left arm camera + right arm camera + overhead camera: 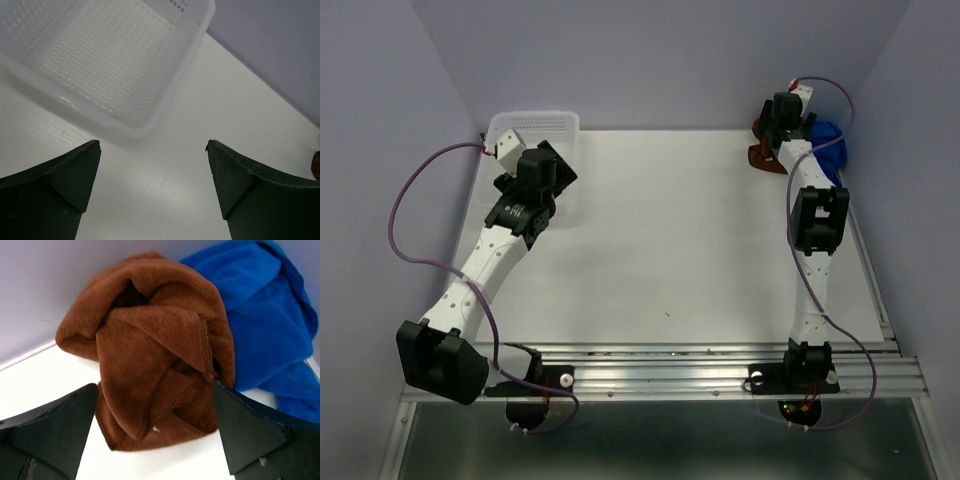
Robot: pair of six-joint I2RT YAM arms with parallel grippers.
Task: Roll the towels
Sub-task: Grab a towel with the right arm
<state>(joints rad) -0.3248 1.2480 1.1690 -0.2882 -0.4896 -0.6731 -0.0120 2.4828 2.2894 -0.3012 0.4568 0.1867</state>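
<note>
In the top view, we are finding the towels in the upper right of the frame. The rust-brown towel (761,157) is showing under the right tool (781,118), and the blue towel (828,140) is lying against it on the right. The left tool (538,168) is hanging in the upper left by the white basket (535,122), well apart from both, so we are judging the right arm the one to reach. We cannot tell the jaws here.

In the left wrist view, the left tool (152,145) is standing released over bare tabletop (165,190), with the basket (142,131) ahead at upper left.

In the right wrist view, the right tool (155,387) is standing released and grasping nothing, its jaws either side of the rust-brown towel (150,335) at centre frame. The blue towel (260,305) is touching it at upper right. Only this view is showing the brown one bunched in folds, with no clear long axis. We are judging that it needs spreading flat first.
</note>
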